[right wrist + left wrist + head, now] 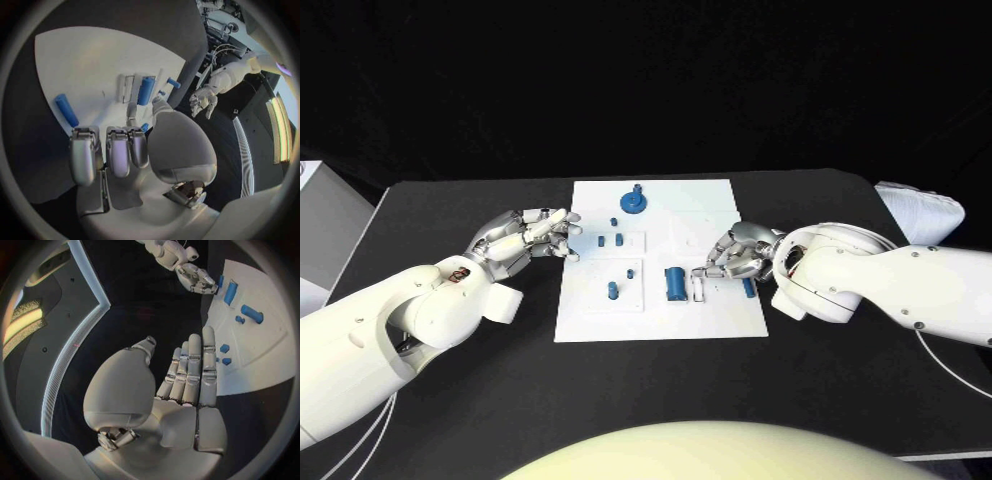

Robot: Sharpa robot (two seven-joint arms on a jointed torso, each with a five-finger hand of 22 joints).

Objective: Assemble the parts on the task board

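The white task board (711, 215) lies in the middle of the table. On it are a round blue part (635, 203), small blue pieces (610, 240), a short blue peg (613, 291), a long blue cylinder (675, 283) and a blue piece (749, 288). My left hand (531, 238) hovers at the board's left edge, its fingers (195, 367) straight and holding nothing. My right hand (737, 255) is over the board's right half with fingers (119, 150) curled down. A small blue bit (145, 127) shows beside its thumb; whether it is pinched is unclear.
A pale box (322, 235) stands at the table's left edge. A white object (927, 205) lies at the far right corner. Black table (473, 390) surrounds the board.
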